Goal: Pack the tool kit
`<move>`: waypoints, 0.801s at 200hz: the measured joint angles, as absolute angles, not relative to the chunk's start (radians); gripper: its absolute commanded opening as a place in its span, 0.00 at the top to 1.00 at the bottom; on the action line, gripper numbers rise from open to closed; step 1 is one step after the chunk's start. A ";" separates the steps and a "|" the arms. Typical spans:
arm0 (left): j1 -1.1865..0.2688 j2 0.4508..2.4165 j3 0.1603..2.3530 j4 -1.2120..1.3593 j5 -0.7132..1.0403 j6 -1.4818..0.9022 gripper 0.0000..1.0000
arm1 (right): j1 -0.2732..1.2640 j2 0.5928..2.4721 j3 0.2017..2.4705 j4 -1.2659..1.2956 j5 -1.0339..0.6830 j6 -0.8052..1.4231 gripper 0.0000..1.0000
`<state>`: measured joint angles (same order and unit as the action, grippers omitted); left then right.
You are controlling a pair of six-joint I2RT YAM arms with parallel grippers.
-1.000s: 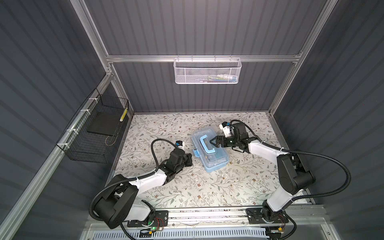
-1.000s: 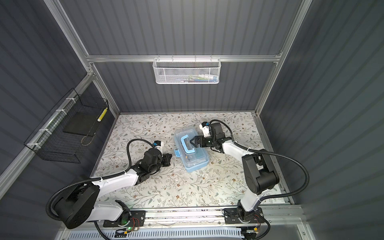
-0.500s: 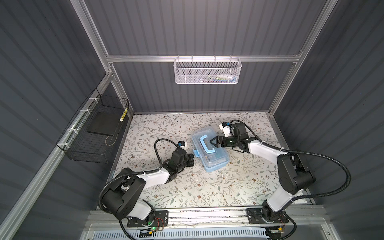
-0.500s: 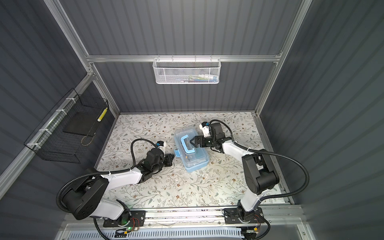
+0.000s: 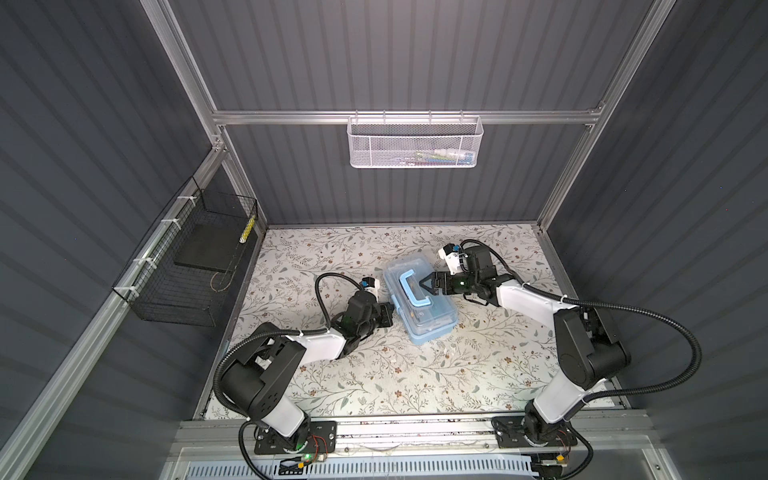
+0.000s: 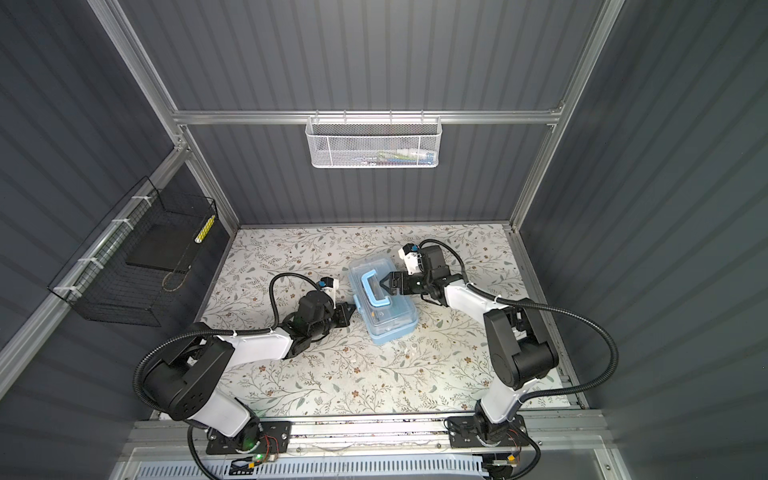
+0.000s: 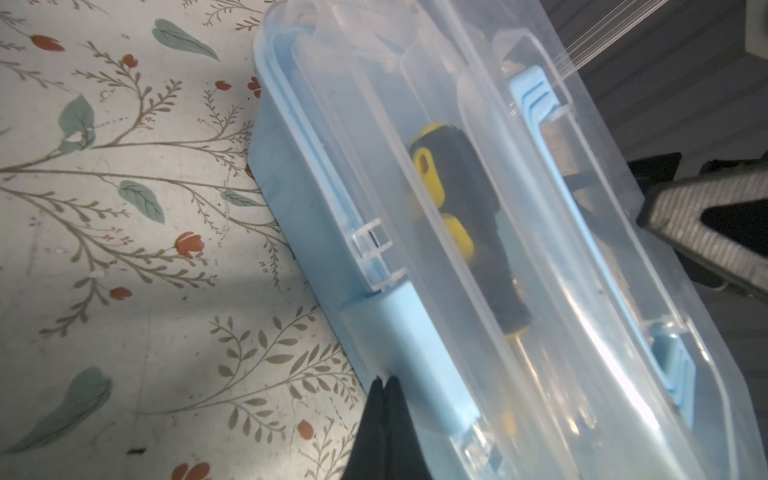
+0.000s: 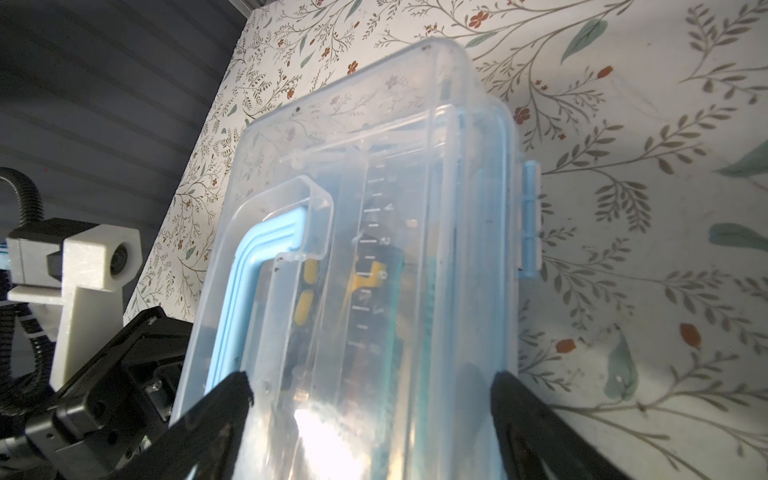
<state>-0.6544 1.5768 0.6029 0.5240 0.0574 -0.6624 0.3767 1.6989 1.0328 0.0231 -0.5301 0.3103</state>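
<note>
1. Dark grey ribbed walls [image 5: 374, 54] and an aluminium frame enclose a floral-patterned bench [image 5: 374, 374].
2. The left end effector [image 7: 384, 384] is fully closed. Its two black fingertips are pressed together and hold nothing. The tips sit at the edge of the blue latch [image 7: 407, 345], on the long side of the tool box [image 5: 428, 324] that faces the left arm. Whether they touch the latch or stop just beside it cannot be told.
3. The right end effector [image 8: 370, 390] has its jaws spread wide and clamps nothing. It reaches over the box from the opposite long side. One finger is above the lid [image 8: 374, 108], next to the blue handle [image 8: 239, 299], and the other is by the lid's edge on that arm's side. Contact with the lid cannot be told.
4. The tool box stands on its base near the middle of the bench, between the two end effectors and skewed to the bench edges. Its clear lid is down on the light-blue base, and the handle lies flat in its recess.
5. Through the lid, a screwdriver [image 7: 465, 187] with a black and yellow grip lies lengthwise. Beside it are a small yellow piece [image 8: 370, 278], a slim teal item [image 8: 430, 291] and a row of graduation marks. The tools cannot be named further.
6. A white mesh basket [image 5: 411, 145] hangs from the back rail. A few slim coloured items, too small to identify, lie at one end.
7. A black wire basket [image 5: 187, 266] hangs on the left wall. It holds a flat black slab [image 5: 205, 249] and a thin wire loop [image 5: 220, 280], and a yellow-marked strip [image 5: 247, 230] is at its rim.
</note>
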 measured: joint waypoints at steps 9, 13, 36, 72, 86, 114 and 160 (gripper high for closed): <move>-0.654 1.577 0.603 0.524 0.057 -0.663 1.00 | 0.377 1.699 1.032 0.027 -0.530 0.311 0.08; -0.654 1.575 0.603 0.522 0.057 -0.663 1.00 | 0.377 1.699 1.032 0.027 -0.530 0.311 0.08; -0.655 1.553 0.604 0.505 0.057 -0.661 1.00 | 0.377 1.699 1.029 0.032 -0.530 0.311 0.08; -0.657 1.522 0.627 0.502 0.065 -0.657 1.00 | 0.377 1.700 1.028 0.037 -0.530 0.313 0.08; -0.660 1.539 0.642 0.525 0.083 -0.659 1.00 | 0.377 1.701 1.028 0.041 -0.530 0.314 0.08; -0.658 1.576 0.650 0.556 0.083 -0.666 1.00 | 0.380 1.703 1.028 0.046 -0.524 0.314 0.08; -0.659 1.585 0.650 0.575 0.081 -0.674 1.00 | 0.381 1.703 1.023 0.059 -0.514 0.314 0.08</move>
<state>-0.6586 1.5848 0.6502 0.5751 0.0807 -0.6739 0.3805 1.7031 1.0229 0.0593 -0.5140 0.3138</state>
